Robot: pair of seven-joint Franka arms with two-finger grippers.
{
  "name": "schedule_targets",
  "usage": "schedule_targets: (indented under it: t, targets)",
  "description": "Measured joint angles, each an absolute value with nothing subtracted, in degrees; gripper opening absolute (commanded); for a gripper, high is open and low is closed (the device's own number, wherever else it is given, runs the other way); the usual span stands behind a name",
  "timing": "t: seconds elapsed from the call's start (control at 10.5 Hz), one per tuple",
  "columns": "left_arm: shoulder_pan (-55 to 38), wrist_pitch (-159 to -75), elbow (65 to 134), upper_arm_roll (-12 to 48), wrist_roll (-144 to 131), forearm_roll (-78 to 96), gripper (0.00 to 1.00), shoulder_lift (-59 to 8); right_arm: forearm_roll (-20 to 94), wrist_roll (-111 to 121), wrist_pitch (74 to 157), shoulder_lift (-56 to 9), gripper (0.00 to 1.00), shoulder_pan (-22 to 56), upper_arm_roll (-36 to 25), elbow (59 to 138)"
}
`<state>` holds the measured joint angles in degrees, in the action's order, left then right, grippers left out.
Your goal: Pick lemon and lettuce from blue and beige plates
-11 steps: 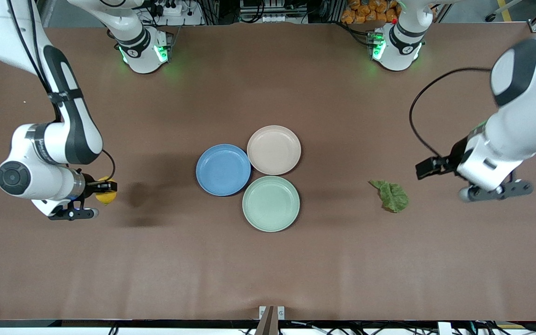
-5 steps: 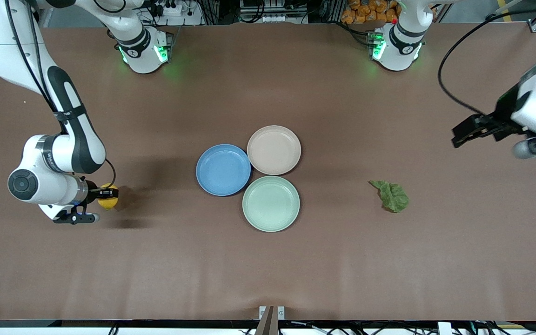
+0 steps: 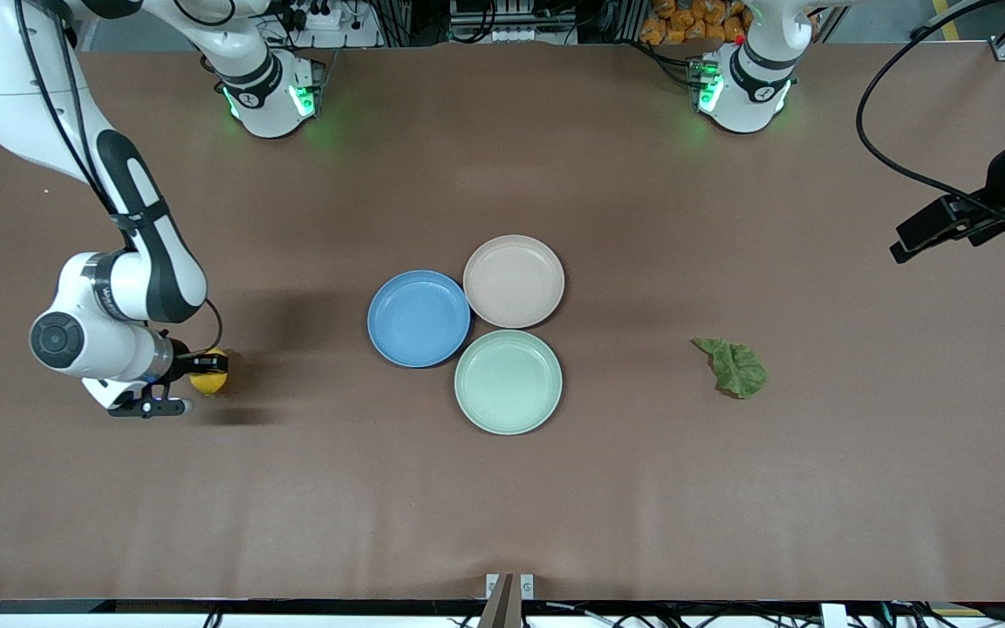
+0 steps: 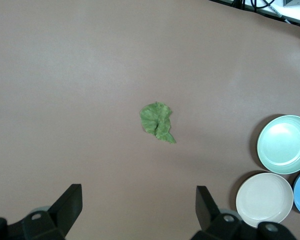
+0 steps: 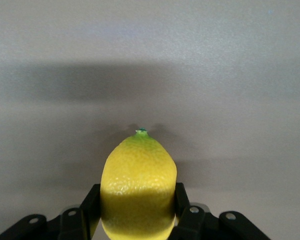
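Gripping the small oval yellow lemon by its sides, the right gripper sits low at the right arm's end of the brown table; the lemon's green-tipped point and long axis run away from the wrist. Flat crinkled dark green lettuce leaf lies on the table toward the left arm's end, on no plate. Round blue plate, pinkish beige plate and mint-green plate cluster mid-table, touching. Left gripper hangs high above the lettuce, fingers wide apart.
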<state>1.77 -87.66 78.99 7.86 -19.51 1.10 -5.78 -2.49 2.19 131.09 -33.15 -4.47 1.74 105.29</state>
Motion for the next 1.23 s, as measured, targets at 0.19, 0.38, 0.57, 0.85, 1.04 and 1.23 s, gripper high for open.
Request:
schedule_targets:
  t: [0.19, 0.38, 0.57, 0.85, 1.04, 1.23]
  targets:
    - [1.75, -87.29, 78.99, 7.9, -19.51, 1.15, 1.0, -5.78, -2.49, 2.37, 131.79, -33.01, 0.73, -4.38, 1.77, 105.71]
    - [1.54, -86.42, 79.0, 8.02, -19.51, 1.18, 1.0, -5.78, -2.49, 2.44, 132.13, -33.01, 1.0, -4.38, 1.81, 105.96]
    - [1.53, -86.32, 79.01, 8.03, -19.51, 1.19, 1.0, -5.78, -2.49, 2.47, 132.45, -32.77, 1.0, -4.36, 1.95, 105.99]
    - [1.58, -85.42, 79.03, 8.01, -19.51, 1.19, 1.0, -5.78, -2.49, 2.48, 123.28, -27.8, 1.0, -4.36, 1.95, 102.57]
    - [1.6, -85.34, 79.04, 8.0, -19.5, 1.19, 1.0, -5.79, -2.46, 2.53, 117.19, -23.3, 1.0, -4.36, 2.0, 99.99]
    - [1.61, -85.34, 79.03, 7.95, -19.19, 1.19, 1.0, -5.8, -2.45, 2.58, 115.77, -19.85, 1.0, -4.31, 2.16, 99.45]
